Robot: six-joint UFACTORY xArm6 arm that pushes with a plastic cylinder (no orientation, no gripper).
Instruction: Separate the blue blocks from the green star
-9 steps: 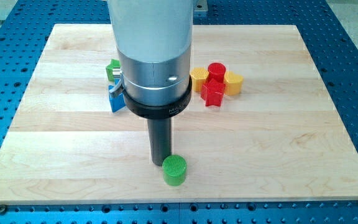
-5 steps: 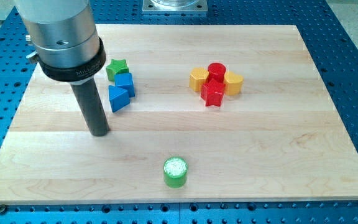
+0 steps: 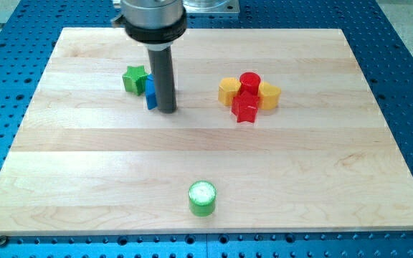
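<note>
The green star (image 3: 134, 79) lies at the board's upper left. Blue blocks (image 3: 150, 94) sit just right of it, touching it, and are mostly hidden behind my rod, so their shapes cannot be made out. My tip (image 3: 167, 110) rests on the board right against the blue blocks' near side, a little below the star's level.
A cluster of two yellow blocks (image 3: 228, 90) (image 3: 269, 94), a red cylinder (image 3: 249, 81) and a red star-like block (image 3: 245, 108) sits right of centre. A green cylinder (image 3: 202, 198) stands near the view's bottom. The wooden board (image 3: 335, 165) lies on a blue perforated table.
My tip swung from beside the green cylinder to the left of the blue blocks, then low across the board to their near side. The blue blocks now look shifted and are largely hidden.
</note>
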